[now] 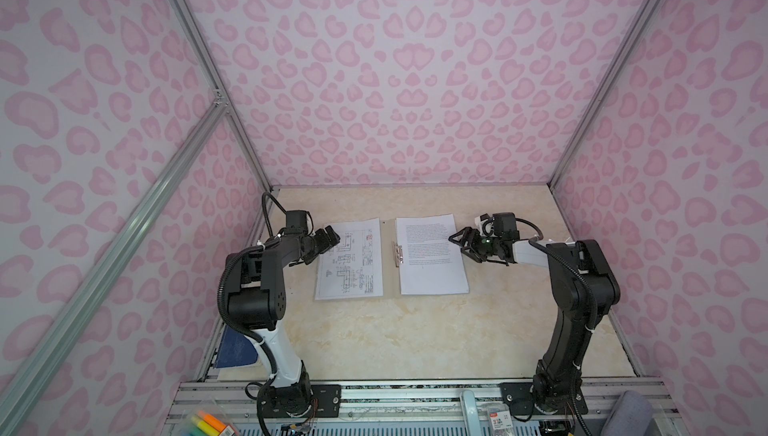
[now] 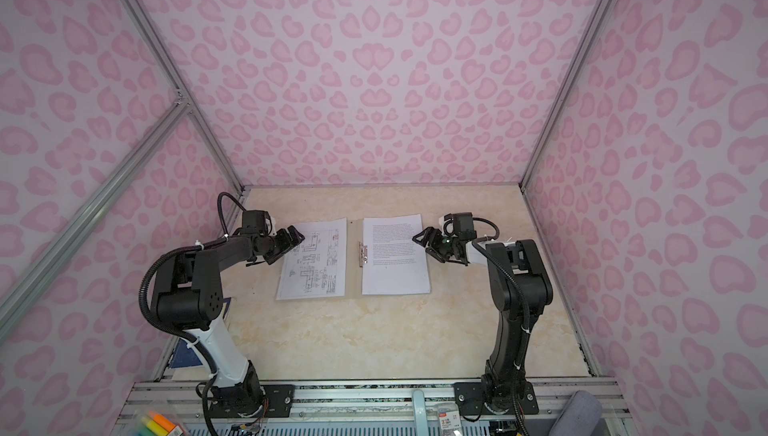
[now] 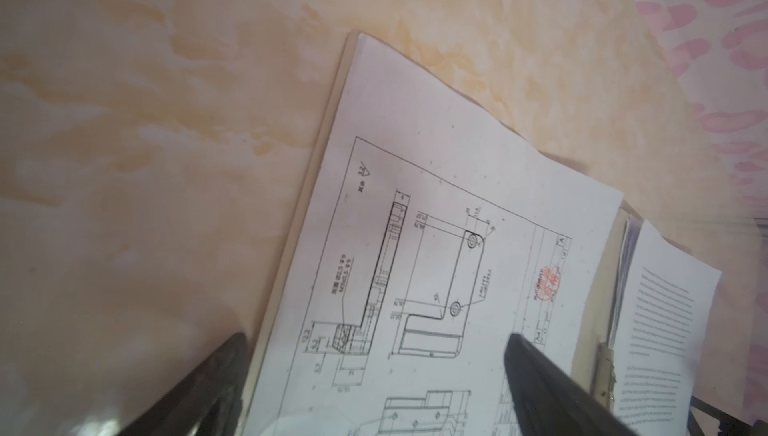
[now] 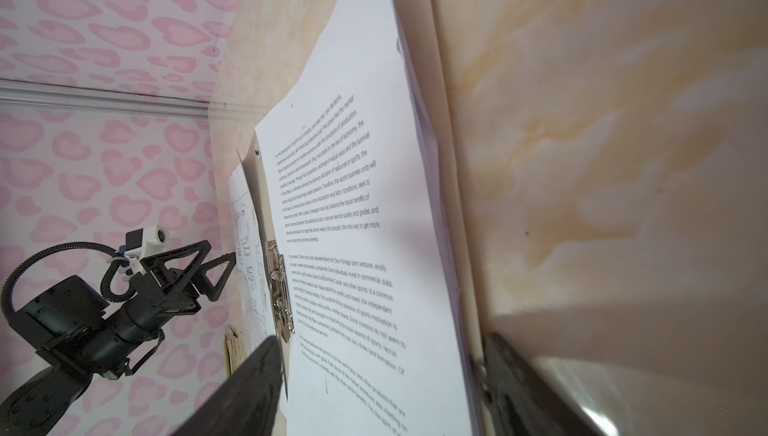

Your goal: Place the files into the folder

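Toward the back of the worktop (image 1: 374,338), the folder (image 1: 388,284) is laid open and flat. A drawing sheet (image 1: 351,263) is carried on its left leaf and the text sheets (image 1: 430,259) on its right, with a metal clip (image 1: 398,253) at the spine. The left pincer (image 1: 332,240) is held wide at the drawing's outer edge. The right pincer (image 1: 456,244) is spread across the text sheets' outer edge. The files are judged light, limp and slippery, best taken at a free edge. Their layered edges are shown in the wrist views alone, and the whole layout only in both top views.
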`<state>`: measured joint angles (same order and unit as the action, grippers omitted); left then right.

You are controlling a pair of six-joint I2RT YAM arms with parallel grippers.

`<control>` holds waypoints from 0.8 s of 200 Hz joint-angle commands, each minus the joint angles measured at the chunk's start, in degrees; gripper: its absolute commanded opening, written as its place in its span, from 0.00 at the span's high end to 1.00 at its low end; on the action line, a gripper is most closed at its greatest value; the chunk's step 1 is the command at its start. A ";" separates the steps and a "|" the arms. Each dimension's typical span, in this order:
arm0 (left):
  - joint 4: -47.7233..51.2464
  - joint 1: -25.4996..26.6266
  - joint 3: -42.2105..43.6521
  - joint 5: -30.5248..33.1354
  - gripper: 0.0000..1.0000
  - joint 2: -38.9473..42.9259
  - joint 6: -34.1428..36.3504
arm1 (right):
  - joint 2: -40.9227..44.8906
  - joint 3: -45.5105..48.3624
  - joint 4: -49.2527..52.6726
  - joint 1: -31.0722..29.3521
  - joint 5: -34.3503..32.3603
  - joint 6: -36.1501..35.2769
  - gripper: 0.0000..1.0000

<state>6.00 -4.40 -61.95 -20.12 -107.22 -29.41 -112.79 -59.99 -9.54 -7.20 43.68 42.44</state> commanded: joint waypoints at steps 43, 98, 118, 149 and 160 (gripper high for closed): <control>-4.09 -0.47 1.08 -19.81 0.02 4.90 -11.13 | -1.83 -0.91 0.93 -0.84 1.40 1.47 0.24; -2.28 1.89 -0.65 -25.05 0.02 17.07 -13.39 | -1.98 -1.26 -0.72 -1.74 2.77 2.30 0.24; -0.83 6.06 -1.98 -25.44 0.02 19.60 -13.46 | -1.90 -1.59 -0.25 -2.64 2.15 1.95 0.23; -0.50 14.65 -4.18 -22.03 0.02 21.70 -15.02 | -2.46 -1.52 -2.45 -4.07 1.80 3.32 0.23; -0.63 18.54 -5.63 -20.90 0.02 20.71 -15.41 | -3.03 -1.92 -3.44 -4.40 2.23 3.98 0.23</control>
<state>5.04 8.78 -65.12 -41.98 -86.43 -43.42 -114.54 -61.41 -11.79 -10.94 45.19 44.73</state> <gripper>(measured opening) 0.976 0.772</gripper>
